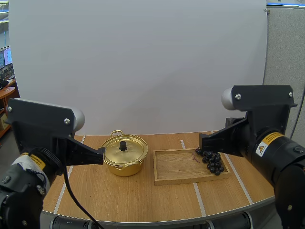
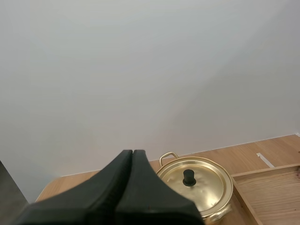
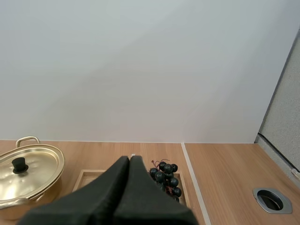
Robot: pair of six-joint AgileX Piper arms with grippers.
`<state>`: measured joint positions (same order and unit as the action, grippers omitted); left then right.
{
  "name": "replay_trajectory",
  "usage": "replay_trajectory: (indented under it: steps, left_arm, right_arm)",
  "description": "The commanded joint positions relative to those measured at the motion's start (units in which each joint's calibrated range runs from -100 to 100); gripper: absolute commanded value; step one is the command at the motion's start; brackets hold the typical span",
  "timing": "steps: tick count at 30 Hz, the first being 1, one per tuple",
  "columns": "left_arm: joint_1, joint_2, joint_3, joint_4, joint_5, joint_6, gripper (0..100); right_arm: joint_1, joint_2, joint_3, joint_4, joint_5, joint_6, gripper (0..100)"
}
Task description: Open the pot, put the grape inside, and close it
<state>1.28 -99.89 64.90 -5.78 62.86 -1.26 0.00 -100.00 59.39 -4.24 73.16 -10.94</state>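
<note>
Fingers of the left gripper [image 1: 101,153] lie pressed together as one dark wedge with nothing between them. In the high view its tip shows against the 9 o'clock edge of the pot [image 1: 125,161]; whether it touches I cannot tell. The golden pot stands on the table [image 1: 143,200] with its lid [image 1: 129,151] on and the black knob [image 1: 123,145] upright. Just beside the pot, at its 3 o'clock, lies the wooden tray [image 1: 178,168]. The grapes [image 1: 211,160] rest in the tray's 2 o'clock corner. The right gripper [image 1: 201,139] is likewise closed and empty, its tip at the 10 o'clock side of the grapes.
</note>
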Motion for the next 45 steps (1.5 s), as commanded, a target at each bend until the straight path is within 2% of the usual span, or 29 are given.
replay_trajectory:
  steps: [1,9,21,24,29,33,36,38,39,40,41,42,44,45]
  left_arm:
    - [0.10,3.6,-2.4,-0.4,3.7,-0.3,0]
    - [0.10,19.8,-7.5,-0.4,4.7,-0.2,0]
    - [0.10,43.3,-17.5,-0.4,4.7,4.4,0]
    - [0.10,47.8,-18.4,-0.4,4.1,5.1,0]
    - [0.10,55.4,-18.8,-3.5,1.8,11.3,0]
    - [0.10,60.0,-18.8,-3.8,0.3,11.5,1]
    - [0.10,61.6,-18.8,-3.8,0.0,11.2,15]
    - [0.10,62.2,-18.8,-3.8,-0.6,10.9,36]
    - [0.10,62.3,-18.8,-3.8,-0.8,10.9,50]
    - [0.10,62.3,-18.8,-3.8,-1.3,10.9,68]
    - [0.10,62.3,-18.8,-3.8,-1.7,11.0,78]
    - [0.10,62.2,-18.8,-3.8,-1.9,11.0,99]
    - [0.10,62.2,-18.8,-3.8,-1.9,11.1,100]
    - [0.10,62.2,-18.8,-3.8,-1.4,11.1,100]
  right_arm:
    - [-0.2,2.8,-2.8,-0.3,5.5,1.9,0]
    - [-0.2,15.9,-8.2,-0.3,14.8,1.9,0]
    - [-0.2,33.4,-10.0,-0.3,15.0,1.9,0]
    - [-0.2,36.8,-10.0,-0.3,14.7,1.9,0]
    - [-0.2,41.7,-10.0,-0.3,13.4,1.9,0]
    - [-0.2,43.6,-10.0,-0.3,13.4,1.9,0]
    - [-0.2,43.6,-10.0,-0.3,13.1,2.0,0]
    - [-0.2,43.5,-10.0,-0.3,12.9,2.0,0]
    - [-0.2,43.5,-10.0,-0.3,12.9,2.0,0]
    - [-0.2,43.5,-10.0,-0.3,12.9,2.0,0]
    - [-0.2,43.5,-10.0,-0.3,12.4,2.0,0]
    - [-0.2,43.5,-10.0,-0.3,12.1,2.0,4]
    - [-0.2,43.5,-10.0,-0.3,11.3,3.8,24]
    - [-0.2,43.5,-10.0,-0.3,11.3,5.5,39]
